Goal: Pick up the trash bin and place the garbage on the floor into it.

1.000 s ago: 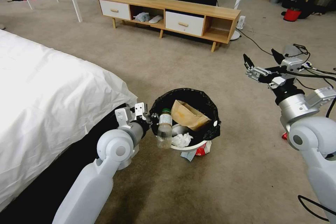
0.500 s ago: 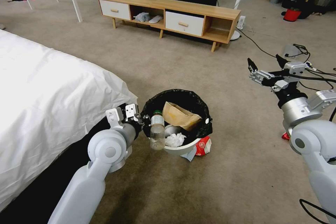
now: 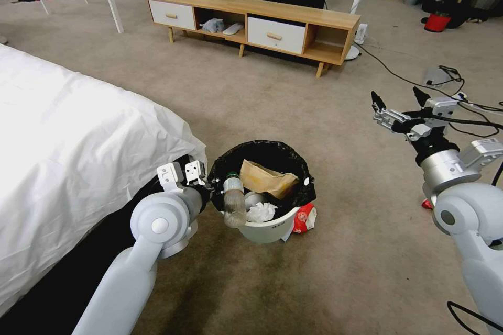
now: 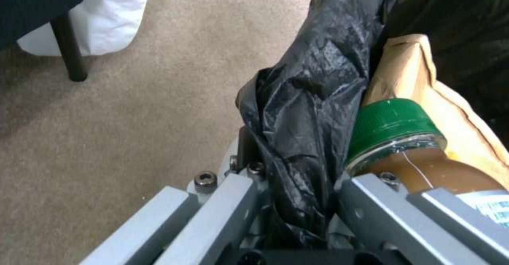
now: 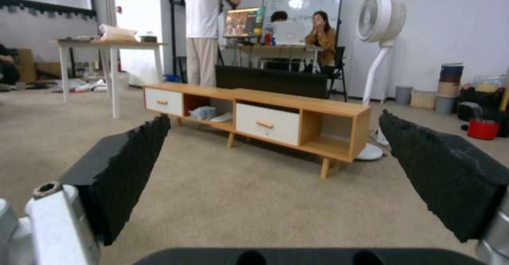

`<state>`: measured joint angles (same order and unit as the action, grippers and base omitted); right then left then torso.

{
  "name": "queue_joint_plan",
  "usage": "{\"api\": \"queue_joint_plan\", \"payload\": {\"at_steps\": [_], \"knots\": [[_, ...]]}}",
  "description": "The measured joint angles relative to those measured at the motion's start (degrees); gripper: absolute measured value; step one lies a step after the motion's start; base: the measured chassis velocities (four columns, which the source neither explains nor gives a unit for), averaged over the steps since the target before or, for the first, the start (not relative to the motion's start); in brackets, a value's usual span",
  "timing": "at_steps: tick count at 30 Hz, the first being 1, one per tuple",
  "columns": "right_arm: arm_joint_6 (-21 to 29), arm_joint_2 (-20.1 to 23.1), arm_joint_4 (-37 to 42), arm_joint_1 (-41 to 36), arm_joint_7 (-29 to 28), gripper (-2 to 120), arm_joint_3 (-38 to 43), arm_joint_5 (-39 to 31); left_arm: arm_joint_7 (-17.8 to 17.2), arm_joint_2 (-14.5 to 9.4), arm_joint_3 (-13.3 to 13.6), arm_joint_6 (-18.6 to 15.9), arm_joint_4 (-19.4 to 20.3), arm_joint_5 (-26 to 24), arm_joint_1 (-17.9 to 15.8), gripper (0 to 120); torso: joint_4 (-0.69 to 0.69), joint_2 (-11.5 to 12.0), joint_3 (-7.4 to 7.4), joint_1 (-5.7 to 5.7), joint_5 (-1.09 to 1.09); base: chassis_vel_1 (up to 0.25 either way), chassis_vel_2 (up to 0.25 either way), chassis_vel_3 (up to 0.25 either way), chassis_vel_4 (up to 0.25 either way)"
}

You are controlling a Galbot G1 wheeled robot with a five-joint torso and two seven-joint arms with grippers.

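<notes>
The trash bin, white with a black bag over its rim, hangs low over the carpet beside the bed's corner. My left gripper is shut on the bin's near-left rim, pinching the black liner. Inside lie a brown paper bag, a crumpled white tissue and a green-capped bottle leaning at the rim. A red-white packet lies on the floor by the bin's right side. A red wrapper peeks out by my right arm. My right gripper hovers open and holds nothing.
The white-sheeted bed fills the left. A wooden low cabinet stands ahead, with a fan base at its right end. Cables trail on the carpet at the right. A red bucket sits far back right.
My left arm has drawn back and down, bringing the bin lower and slightly left. The right gripper has drifted a little down and right, still open.
</notes>
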<state>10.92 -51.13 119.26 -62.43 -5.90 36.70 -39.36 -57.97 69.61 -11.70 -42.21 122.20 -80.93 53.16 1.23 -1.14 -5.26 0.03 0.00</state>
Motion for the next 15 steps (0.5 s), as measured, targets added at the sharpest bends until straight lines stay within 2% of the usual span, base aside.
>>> {"api": "queue_joint_plan", "payload": {"at_steps": [8,15], "knots": [[0.38,-0.43,0.0,-0.17,-0.61,100,-0.31,-0.01,-2.06,-0.11,0.02,0.0,0.19,-1.6,-0.26,2,0.0,0.0,0.0,0.0,0.0,0.0,0.0,0.0,0.0],[1.19,-0.47,0.01,-0.14,-2.11,100,-0.32,-0.08,-2.25,-0.15,0.05,0.01,0.2,-1.64,-0.76,2,0.0,0.0,0.0,0.0,0.0,0.0,0.0,0.0,0.0]]}}
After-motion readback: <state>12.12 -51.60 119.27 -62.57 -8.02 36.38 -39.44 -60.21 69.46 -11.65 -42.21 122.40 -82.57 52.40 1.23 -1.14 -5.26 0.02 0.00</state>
